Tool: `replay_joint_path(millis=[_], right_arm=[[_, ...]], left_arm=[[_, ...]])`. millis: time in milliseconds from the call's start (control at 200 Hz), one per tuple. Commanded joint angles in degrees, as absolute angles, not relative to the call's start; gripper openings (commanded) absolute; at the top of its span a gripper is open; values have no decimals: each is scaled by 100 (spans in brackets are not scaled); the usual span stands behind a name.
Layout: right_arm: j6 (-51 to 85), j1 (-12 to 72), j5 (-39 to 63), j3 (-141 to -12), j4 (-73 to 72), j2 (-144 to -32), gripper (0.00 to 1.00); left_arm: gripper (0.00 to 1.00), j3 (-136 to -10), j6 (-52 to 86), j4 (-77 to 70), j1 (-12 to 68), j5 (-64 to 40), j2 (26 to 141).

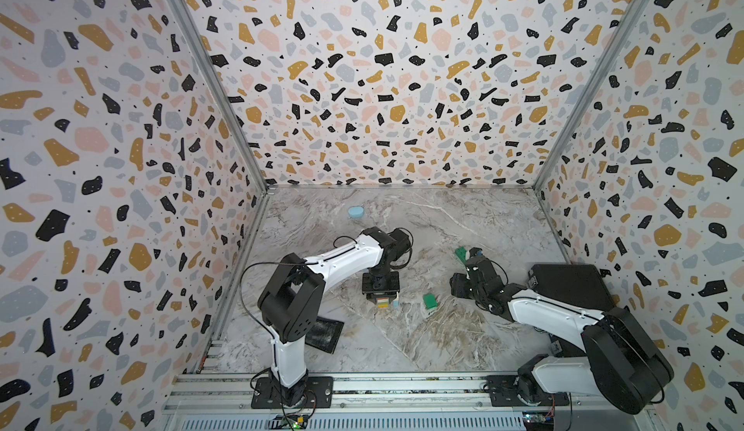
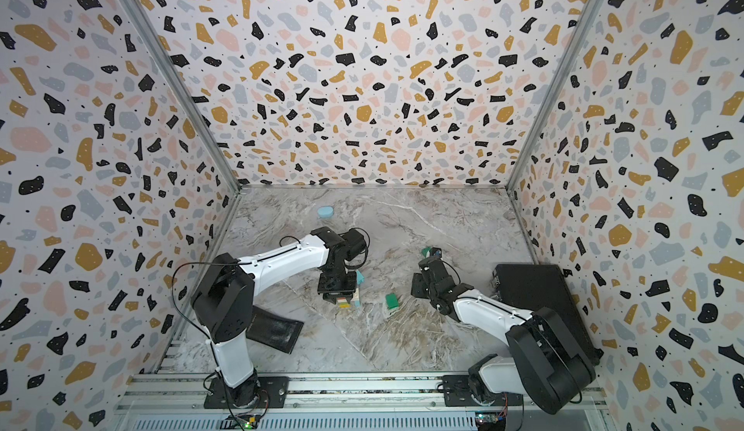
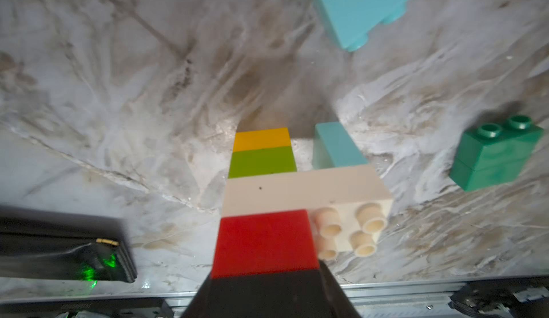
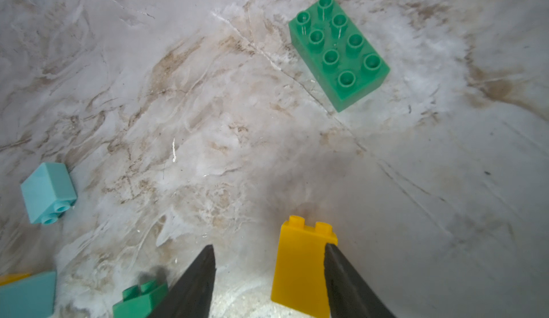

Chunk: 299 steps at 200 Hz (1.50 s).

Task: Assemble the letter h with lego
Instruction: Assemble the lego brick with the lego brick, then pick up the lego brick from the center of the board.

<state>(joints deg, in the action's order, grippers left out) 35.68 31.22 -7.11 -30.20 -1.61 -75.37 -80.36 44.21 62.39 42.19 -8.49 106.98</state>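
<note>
A lego stack (image 3: 261,188) stands on the marble: yellow, lime, a wide white brick, red, then black, with a light-blue brick (image 3: 335,147) under the white one's free end. My left gripper (image 3: 264,275) straddles the black end; black fingers against black brick hide any gap. In both top views it hangs over the stack (image 1: 382,300) (image 2: 347,301). My right gripper (image 4: 267,246) is open; a yellow brick (image 4: 300,266) stands against one finger, apart from the other. A dark green eight-stud brick (image 4: 338,52) (image 1: 460,253) lies just ahead of it.
Two stacked dark green bricks (image 1: 429,302) (image 3: 496,153) lie between the arms. A loose light-blue brick (image 3: 356,4) (image 4: 47,193) sits beside the stack. A smooth pale-blue lump (image 1: 356,211) rests at the back. A black pad (image 1: 324,334) lies front left, a black case (image 1: 571,288) right.
</note>
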Motion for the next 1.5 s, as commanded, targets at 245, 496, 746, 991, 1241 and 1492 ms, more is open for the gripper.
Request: replay_joint_path(millis=[245,496,746,991,1241,1492], right_arm=[[3489,3173,-773,-3155,-160,-7362,65],[3379,3183,-483,-3015,-500,-7247,76],[3096,3190,1106,-2398,-2469,-7184,84],[3192,3239,2673,-1565,-6087,-8111,85],[3033,3299,3311,-1507,-7237,-8907,100],[642,3876,1822,-2241,-2909,-6862,100]], left_arm=[[51,-8497,4351,6713,4245,-470,10311],[62,-8915,4247,6956,4244,-596,9557],[93,-8821,3264,6956,4202,-306,8314],[99,-6738,2509,6134,4147,1335,6350],[99,-5809,2501,5815,4156,2126,5399],[99,-5722,2672,5855,4145,2654,4903]])
